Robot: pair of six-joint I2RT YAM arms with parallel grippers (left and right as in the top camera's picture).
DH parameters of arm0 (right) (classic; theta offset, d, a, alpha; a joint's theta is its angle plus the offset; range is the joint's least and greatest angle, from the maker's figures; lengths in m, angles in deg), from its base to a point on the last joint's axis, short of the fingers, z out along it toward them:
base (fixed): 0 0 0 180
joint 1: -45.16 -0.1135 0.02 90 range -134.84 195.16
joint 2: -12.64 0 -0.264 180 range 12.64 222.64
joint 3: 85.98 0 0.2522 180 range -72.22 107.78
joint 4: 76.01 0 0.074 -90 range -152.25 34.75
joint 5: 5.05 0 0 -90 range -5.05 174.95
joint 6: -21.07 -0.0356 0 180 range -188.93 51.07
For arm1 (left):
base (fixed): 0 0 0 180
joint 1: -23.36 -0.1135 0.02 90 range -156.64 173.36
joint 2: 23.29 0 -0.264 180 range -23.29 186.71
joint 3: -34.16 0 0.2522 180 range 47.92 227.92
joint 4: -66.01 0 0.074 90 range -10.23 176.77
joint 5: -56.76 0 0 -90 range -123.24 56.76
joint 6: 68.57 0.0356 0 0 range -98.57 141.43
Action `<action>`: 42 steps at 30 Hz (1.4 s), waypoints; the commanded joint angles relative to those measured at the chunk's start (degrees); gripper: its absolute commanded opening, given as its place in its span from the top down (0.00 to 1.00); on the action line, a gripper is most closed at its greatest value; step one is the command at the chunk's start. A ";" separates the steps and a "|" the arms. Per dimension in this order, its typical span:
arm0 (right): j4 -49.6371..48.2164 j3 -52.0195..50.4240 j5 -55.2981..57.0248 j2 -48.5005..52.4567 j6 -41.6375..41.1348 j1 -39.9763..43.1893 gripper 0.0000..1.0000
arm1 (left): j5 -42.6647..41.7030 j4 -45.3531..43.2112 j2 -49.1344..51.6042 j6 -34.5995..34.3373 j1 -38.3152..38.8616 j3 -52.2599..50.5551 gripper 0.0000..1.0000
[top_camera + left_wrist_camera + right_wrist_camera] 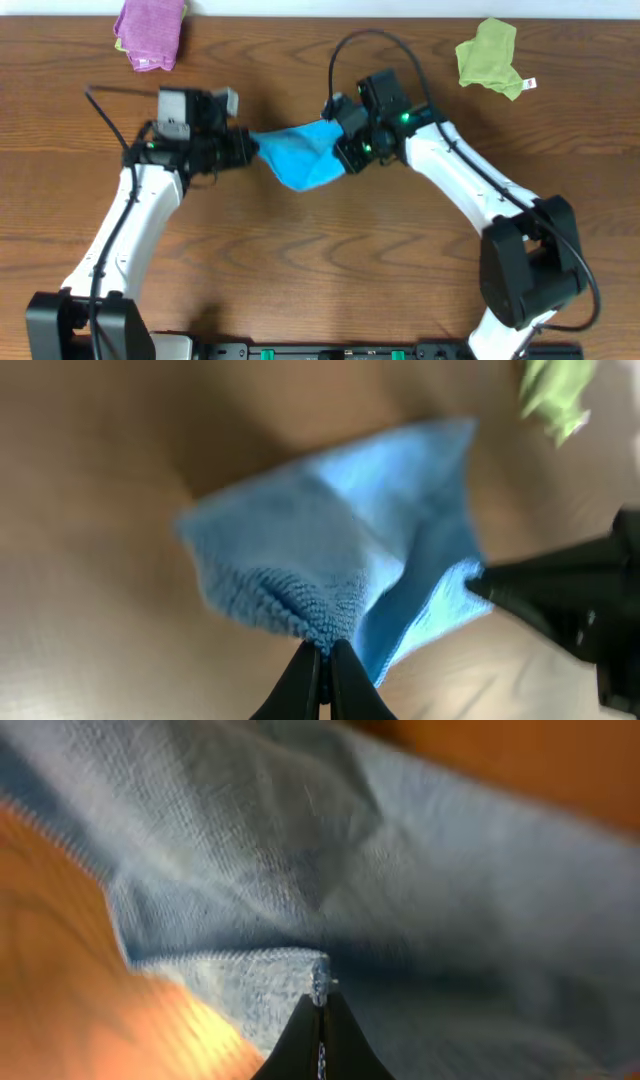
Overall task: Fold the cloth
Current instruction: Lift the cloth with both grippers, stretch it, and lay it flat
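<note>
Left hand [326, 652] and right hand [320, 992], two together, clench one cloth [300, 158].

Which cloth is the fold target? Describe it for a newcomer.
At the middle of the brown wooden table is a bright sky-blue fuzzy microfibre cloth, pinched between the left gripper and right gripper. Unlike it, the purple cloth and yellow-green cloth lie untouched at the far edge.
</note>
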 commanded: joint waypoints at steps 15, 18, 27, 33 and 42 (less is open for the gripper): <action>21.53 35.54 7.21 -4.02 -4.22 1.40 0.99 | 8.28 18.18 -1.31 4.22 0.20 22.36 0.94; 24.39 39.58 9.14 -4.07 -4.50 1.42 0.99 | 8.33 19.67 -3.45 4.22 0.17 24.26 0.94; 28.04 42.16 9.55 -7.78 -8.83 0.85 0.99 | 13.42 24.00 -13.97 3.32 0.20 25.00 0.94; 33.79 42.16 9.42 -10.34 -9.75 -1.66 0.99 | 13.00 32.96 -16.20 -1.01 0.28 25.00 0.94; 40.85 41.97 12.94 -10.93 -12.96 -5.57 0.99 | 18.53 40.13 -20.74 -1.66 3.93 24.57 0.94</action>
